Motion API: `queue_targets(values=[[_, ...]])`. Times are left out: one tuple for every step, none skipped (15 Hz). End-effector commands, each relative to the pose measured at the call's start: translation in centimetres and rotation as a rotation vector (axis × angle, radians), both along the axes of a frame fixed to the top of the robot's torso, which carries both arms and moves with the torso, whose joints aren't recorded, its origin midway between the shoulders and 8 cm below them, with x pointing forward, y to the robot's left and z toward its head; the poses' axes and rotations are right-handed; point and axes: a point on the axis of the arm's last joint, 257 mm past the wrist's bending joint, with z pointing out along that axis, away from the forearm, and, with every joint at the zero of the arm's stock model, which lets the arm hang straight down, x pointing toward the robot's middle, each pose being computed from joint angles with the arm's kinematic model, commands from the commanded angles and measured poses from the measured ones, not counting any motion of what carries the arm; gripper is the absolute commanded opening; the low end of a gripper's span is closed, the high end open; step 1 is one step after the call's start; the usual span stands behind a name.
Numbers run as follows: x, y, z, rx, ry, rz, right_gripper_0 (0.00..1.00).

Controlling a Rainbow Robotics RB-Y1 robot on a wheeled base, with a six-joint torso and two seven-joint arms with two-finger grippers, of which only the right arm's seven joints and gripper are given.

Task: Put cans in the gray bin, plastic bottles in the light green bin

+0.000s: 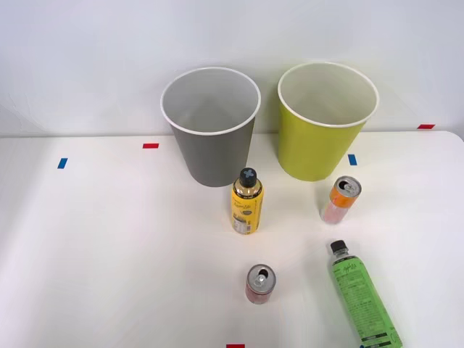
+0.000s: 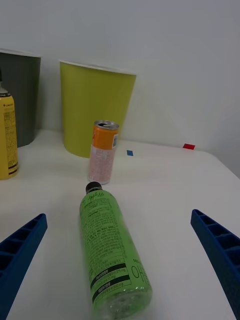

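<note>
In the front view, the green bottle (image 1: 362, 301) is seen lying flat on the table (image 1: 109, 254), at the near right, with its black cap turned toward the light green bin (image 1: 325, 130). It is well apart from that bin, and the orange-and-pink can (image 1: 341, 199) stands between them.

In the right wrist view, the right gripper (image 2: 120, 260) is spread wide. The bottle (image 2: 111, 245) is found between the two fingers, untouched, and its long axis runs straight away from the gripper, not across it.
</note>
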Motion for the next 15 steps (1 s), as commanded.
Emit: queue_targets(values=[[0.00, 0.00, 0.00, 0.000, 0.000, 0.000, 1.00], [0.00, 0.00, 0.00, 0.000, 0.000, 0.000, 1.00], [0.00, 0.00, 0.00, 0.000, 0.000, 0.000, 1.00], [0.00, 0.00, 0.00, 0.000, 0.000, 0.000, 1.00], [0.00, 0.00, 0.00, 0.000, 0.000, 0.000, 1.00], [0.00, 0.00, 0.00, 0.000, 0.000, 0.000, 1.00], [0.00, 0.00, 0.00, 0.000, 0.000, 0.000, 1.00], [0.00, 0.00, 0.00, 0.000, 0.000, 0.000, 1.00], [0.00, 0.00, 0.00, 0.000, 0.000, 0.000, 1.00], [0.00, 0.00, 0.00, 0.000, 0.000, 0.000, 1.00], [0.00, 0.00, 0.00, 0.000, 0.000, 0.000, 1.00], [0.00, 0.00, 0.00, 0.000, 0.000, 0.000, 1.00], [0.00, 0.00, 0.00, 0.000, 0.000, 0.000, 1.00], [0.00, 0.00, 0.00, 0.000, 0.000, 0.000, 1.00], [0.00, 0.00, 0.00, 0.000, 0.000, 0.000, 1.00]])
